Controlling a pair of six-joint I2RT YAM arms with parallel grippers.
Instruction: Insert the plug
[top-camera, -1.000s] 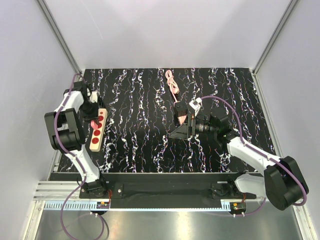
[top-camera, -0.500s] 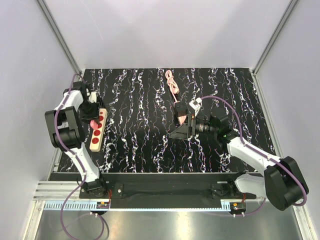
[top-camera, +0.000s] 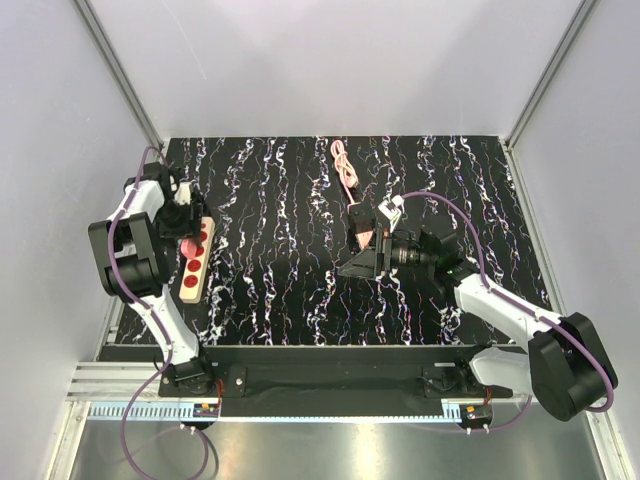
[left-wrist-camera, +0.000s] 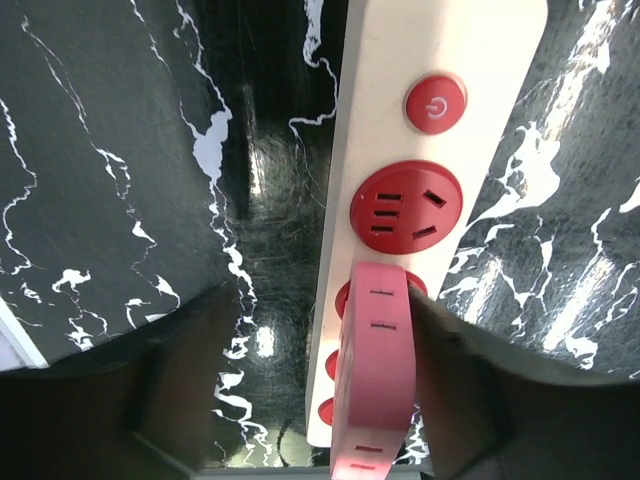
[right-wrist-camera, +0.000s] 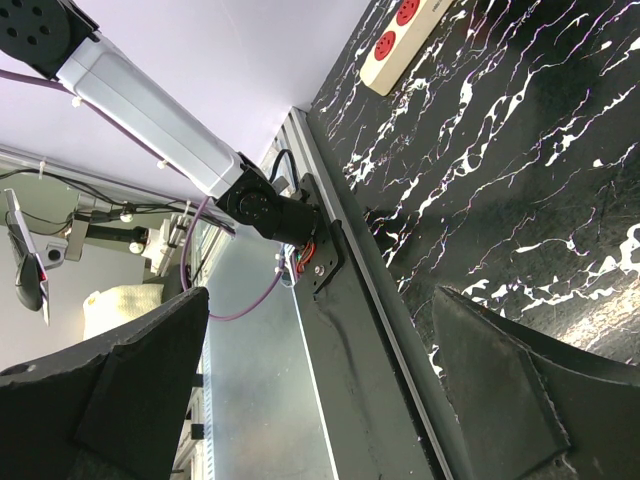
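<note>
**Item 1: the plug** (left-wrist-camera: 375, 385). Pink, blocky. It rests at the left side of the table, directly on the beige strip (top-camera: 187, 292). In the left wrist view its long axis runs along the strip's length. Its leading end overlaps the second red socket (left-wrist-camera: 345, 297), counted from the power button (left-wrist-camera: 435, 103). The first socket (left-wrist-camera: 405, 208) lies bare just beyond it.

**Item 2: left claw** (left-wrist-camera: 328, 320). Mostly open, with the plug between its fingers. One finger (left-wrist-camera: 470, 380) touches the plug's side. Contact on the other side is absent.

**Item 3: right claw** (right-wrist-camera: 322, 295). Spread wide, with nothing between its fingers in its own view. It sits right of centre, beside the coiled pink cord (top-camera: 345, 165), well apart from the beige strip.

**Note.** The left arm is much the nearer to the sockets. The coming move is probably to let go of the plug and then draw the left arm away. The pins are not visible, so alignment is uncertain.
</note>
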